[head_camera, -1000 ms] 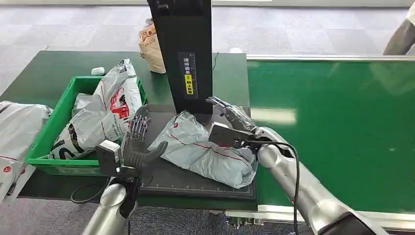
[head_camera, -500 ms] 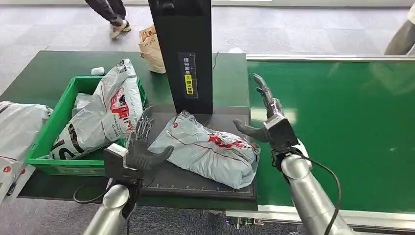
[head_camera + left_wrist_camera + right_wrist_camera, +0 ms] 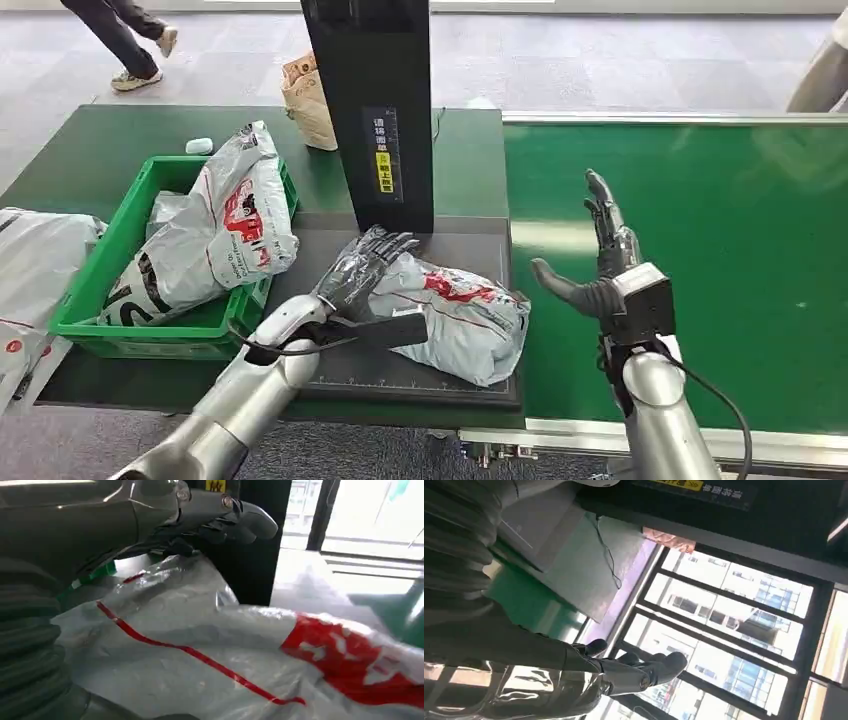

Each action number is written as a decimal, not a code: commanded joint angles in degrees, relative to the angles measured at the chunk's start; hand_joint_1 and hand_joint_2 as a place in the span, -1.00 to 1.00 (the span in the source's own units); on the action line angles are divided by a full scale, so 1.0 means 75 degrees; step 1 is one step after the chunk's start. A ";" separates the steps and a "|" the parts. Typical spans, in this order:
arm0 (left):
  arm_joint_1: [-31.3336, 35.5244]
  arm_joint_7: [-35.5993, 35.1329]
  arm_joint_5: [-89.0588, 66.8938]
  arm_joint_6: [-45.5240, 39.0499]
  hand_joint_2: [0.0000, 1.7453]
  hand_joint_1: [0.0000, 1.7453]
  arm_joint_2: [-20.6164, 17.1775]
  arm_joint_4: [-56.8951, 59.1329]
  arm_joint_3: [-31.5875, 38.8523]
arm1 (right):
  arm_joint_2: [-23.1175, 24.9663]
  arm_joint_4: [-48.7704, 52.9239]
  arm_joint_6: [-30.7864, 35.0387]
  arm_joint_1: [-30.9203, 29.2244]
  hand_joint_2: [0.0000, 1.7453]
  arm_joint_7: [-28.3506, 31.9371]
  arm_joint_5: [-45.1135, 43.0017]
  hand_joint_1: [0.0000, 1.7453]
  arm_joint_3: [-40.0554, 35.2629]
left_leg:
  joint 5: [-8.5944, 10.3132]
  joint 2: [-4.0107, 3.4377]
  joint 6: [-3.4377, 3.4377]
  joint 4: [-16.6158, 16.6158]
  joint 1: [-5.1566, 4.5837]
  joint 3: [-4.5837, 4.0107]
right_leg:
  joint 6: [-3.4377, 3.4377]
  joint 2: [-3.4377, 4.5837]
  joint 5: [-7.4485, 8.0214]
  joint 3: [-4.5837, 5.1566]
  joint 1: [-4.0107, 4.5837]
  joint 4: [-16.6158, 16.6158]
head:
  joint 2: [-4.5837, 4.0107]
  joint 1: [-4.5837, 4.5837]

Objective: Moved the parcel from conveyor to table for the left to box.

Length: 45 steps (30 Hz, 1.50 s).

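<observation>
The grey parcel (image 3: 455, 310) with red print lies on the black pad (image 3: 400, 372) at the foot of the black column (image 3: 375, 110). My left hand (image 3: 360, 268) lies with fingers spread over the parcel's left end, nearest the green crate (image 3: 140, 338). In the left wrist view its fingers (image 3: 220, 517) stretch just above the crinkled parcel (image 3: 200, 645), not closed round it. My right hand (image 3: 598, 270) is raised and open over the near edge of the conveyor (image 3: 720, 250), clear of the parcel. Its extended fingers (image 3: 624, 670) hold nothing.
The green crate holds several white and grey parcels (image 3: 215, 235). More white parcels (image 3: 30, 260) lie at the table's left edge. A brown paper bag (image 3: 310, 95) stands behind the column. A person (image 3: 125, 35) walks at the far left; a trouser leg shows far right.
My right hand let go of the parcel and drew back to the right, rising over the conveyor. My left hand moved from beside the parcel onto its left end.
</observation>
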<state>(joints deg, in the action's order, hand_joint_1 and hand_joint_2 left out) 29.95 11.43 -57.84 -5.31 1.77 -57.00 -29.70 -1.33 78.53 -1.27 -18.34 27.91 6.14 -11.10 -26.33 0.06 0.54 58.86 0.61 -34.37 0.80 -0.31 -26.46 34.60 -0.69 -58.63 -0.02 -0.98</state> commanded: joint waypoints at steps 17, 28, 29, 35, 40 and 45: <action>0.0821 0.0451 -0.0106 -0.0159 1.00 1.00 -0.0002 0.1224 -0.0139 | 0.0672 0.0643 -0.0260 0.0204 1.00 -0.0242 0.0351 -1.00 0.1243 | 0.0000 -0.0001 -0.0001 -0.0008 0.0000 0.0014 | -0.0001 0.0003 -0.0001 -0.0015 0.0001 0.0006 | 0.0000 0.0003; -0.1533 0.0295 -0.1104 -0.3842 1.00 1.00 -0.0685 -0.3823 0.1754 | 0.0522 0.1041 -0.0051 0.0643 1.00 -0.0113 0.0269 -1.00 0.1622 | -0.0010 -0.0031 0.0000 -0.0023 0.0004 0.0032 | -0.0001 0.0034 0.0001 -0.0026 0.0005 0.0024 | 0.0000 0.0003; -0.1696 -0.0078 -0.1737 -0.4247 1.00 1.00 -0.0606 -0.3959 0.2202 | 0.0552 0.1033 -0.0014 0.0670 1.00 -0.0082 0.0290 -1.00 0.1614 | -0.0011 -0.0034 0.0003 -0.0013 0.0004 0.0020 | 0.0000 0.0036 0.0000 -0.0011 0.0004 0.0011 | 0.0000 0.0000; -0.1854 -0.1290 -0.2620 -0.4259 1.00 1.00 -0.0956 -0.3731 0.4136 | 0.0528 0.1290 0.0127 0.0875 1.00 -0.0099 0.0388 -1.00 0.1560 | -0.0010 -0.0048 0.0006 -0.0022 0.0007 0.0026 | 0.0003 0.0050 0.0000 -0.0009 0.0007 0.0008 | 0.0000 0.0003; -0.1481 -0.2332 -0.2692 -0.2807 1.00 1.00 -0.1200 -0.2529 0.5648 | 0.0472 0.1431 0.0174 0.0995 1.00 -0.0215 0.0437 -1.00 0.1637 | 0.0005 -0.0025 0.0015 -0.0021 0.0006 0.0017 | 0.0004 0.0026 -0.0003 -0.0005 0.0010 -0.0001 | 0.0000 0.0003; -0.1606 -0.2494 -0.2595 -0.2626 1.00 1.00 -0.1307 -0.1938 0.6272 | 0.0534 0.1368 0.0078 0.0939 1.00 -0.0276 0.0486 -1.00 0.1653 | 0.0006 -0.0036 0.0014 -0.0041 0.0008 0.0044 | 0.0006 0.0038 0.0003 -0.0026 0.0019 0.0019 | 0.0000 0.0006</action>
<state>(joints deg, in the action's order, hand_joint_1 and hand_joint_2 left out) 16.80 -4.86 -77.05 -27.84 -6.58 -82.13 4.91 2.45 90.34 -0.07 -10.50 26.45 9.40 0.24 -26.28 -0.07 0.67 58.76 0.69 -34.33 0.87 -0.15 -26.48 34.64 -0.54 -58.69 -0.02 -0.94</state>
